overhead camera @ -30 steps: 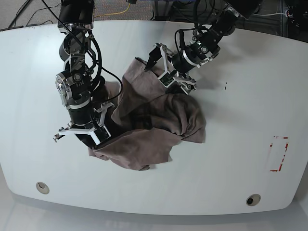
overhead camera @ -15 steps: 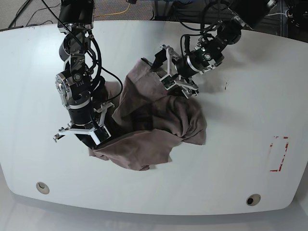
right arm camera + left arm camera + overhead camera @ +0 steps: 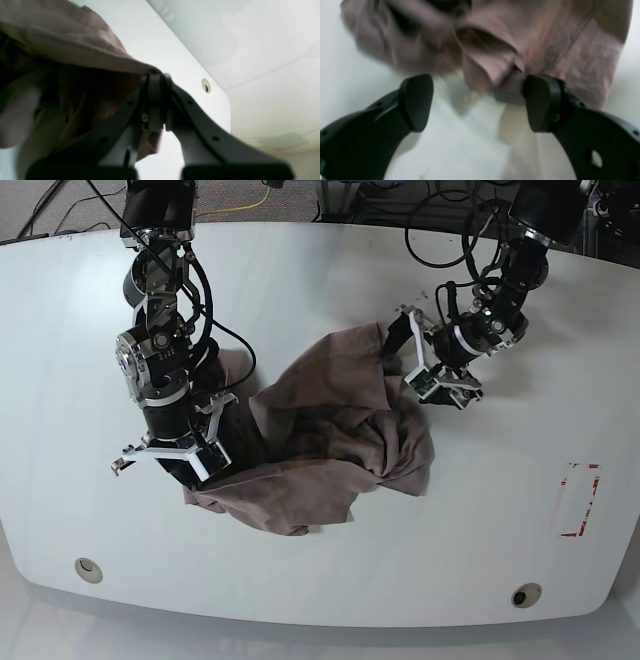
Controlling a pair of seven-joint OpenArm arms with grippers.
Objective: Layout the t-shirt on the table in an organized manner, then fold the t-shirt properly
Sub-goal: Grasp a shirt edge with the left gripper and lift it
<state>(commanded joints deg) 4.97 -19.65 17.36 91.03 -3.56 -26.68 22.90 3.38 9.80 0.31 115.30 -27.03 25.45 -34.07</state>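
Since a second before, my left gripper [image 3: 437, 370] had swung outward, open and empty beside the shirt [image 3: 330, 430]. My right gripper [image 3: 155, 100] pinched its hem. Next I judged: grab one edge, spread it across the table [image 3: 500, 510].

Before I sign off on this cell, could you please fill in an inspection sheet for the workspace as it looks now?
Surface: white table, glossy, bearing red tape marks and two grommet holes.
Job's things: t-shirt crumpled in a heap, not laid out.
Clutter: nothing seen.
Grippers: right pincer shut on a t-shirt edge; left pincer open, the cloth bunched at one fingertip.
Cables: black leads loop along both arms.
Surroundings: floor cables behind the table.
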